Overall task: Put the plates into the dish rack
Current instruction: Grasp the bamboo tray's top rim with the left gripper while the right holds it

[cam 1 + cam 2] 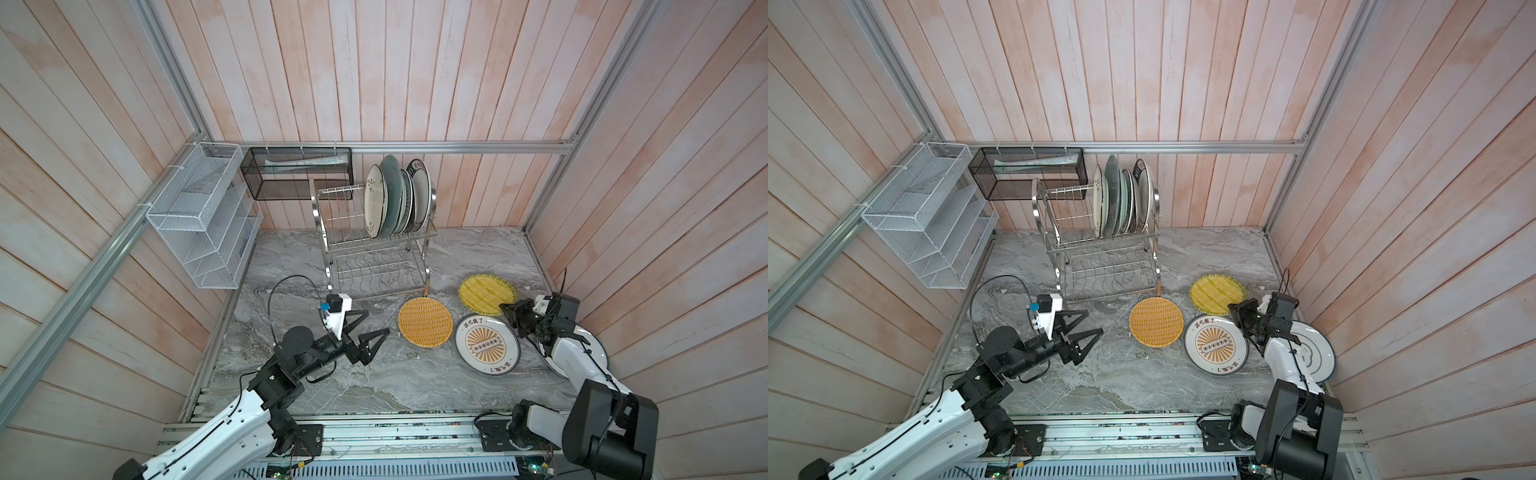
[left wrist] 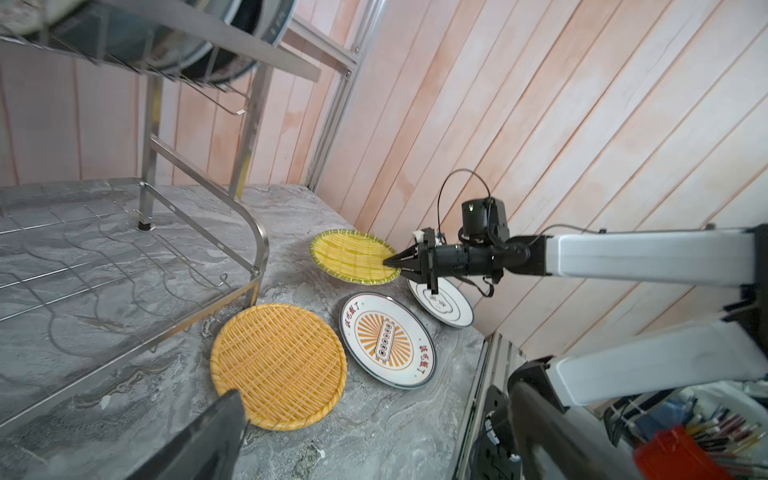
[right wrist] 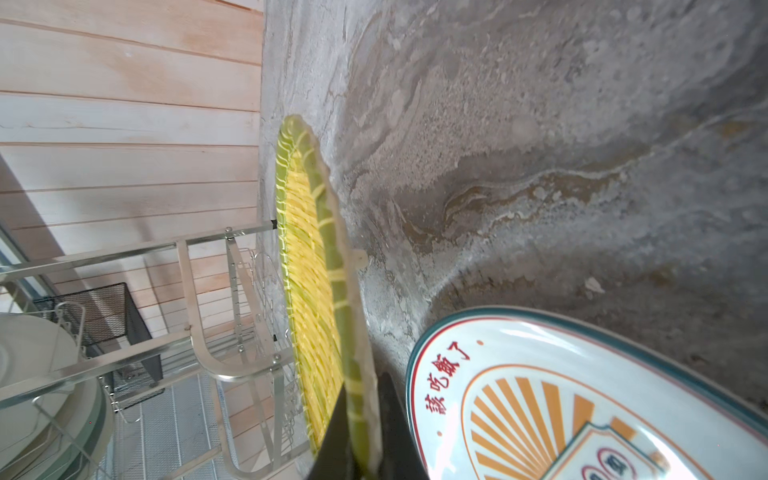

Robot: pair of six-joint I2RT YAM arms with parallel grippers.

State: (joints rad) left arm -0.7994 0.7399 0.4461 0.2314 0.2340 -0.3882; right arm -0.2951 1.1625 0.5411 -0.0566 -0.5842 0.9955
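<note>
Clamping right fingers (image 2: 409,257) on the rim of the yellow woven plate (image 1: 484,289), on the bench (image 1: 374,386) beside the dish rack (image 1: 374,266) — crowded by sunburst plate (image 1: 486,345) and orange woven plate (image 1: 424,322). Holding left fingers (image 1: 374,333) spread, empty, before the rack.

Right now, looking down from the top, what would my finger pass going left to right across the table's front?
In a top view: left gripper, jaws open → orange woven plate → sunburst plate → blue-ringed plate. The yellow plate shares the sunburst one's span, so it is left out.
</note>
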